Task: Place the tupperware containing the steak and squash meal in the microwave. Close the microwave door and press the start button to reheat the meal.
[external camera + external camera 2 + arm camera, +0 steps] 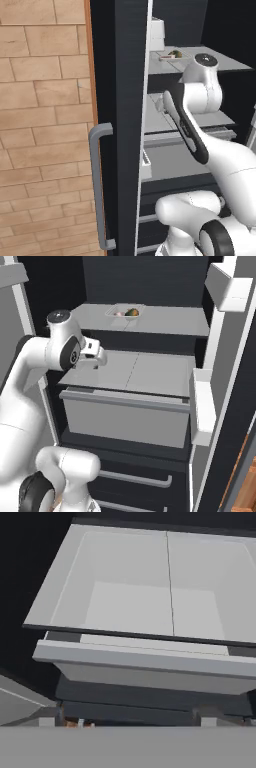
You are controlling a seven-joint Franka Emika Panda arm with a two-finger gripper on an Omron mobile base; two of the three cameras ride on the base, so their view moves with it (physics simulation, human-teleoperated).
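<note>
White arm (30,386) below shelved tupperware (126,312)

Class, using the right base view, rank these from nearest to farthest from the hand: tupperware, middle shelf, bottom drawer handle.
1. Middle shelf, directly beside the hand.
2. Tupperware, higher up and further back.
3. Bottom drawer handle, far below.

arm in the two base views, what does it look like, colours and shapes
The arm is glossy white with rounded, bulbous links and dark grey to black joints. A black band runs along one link, and a round dark cap with a pale centre tops one joint. The claw is open.
</note>
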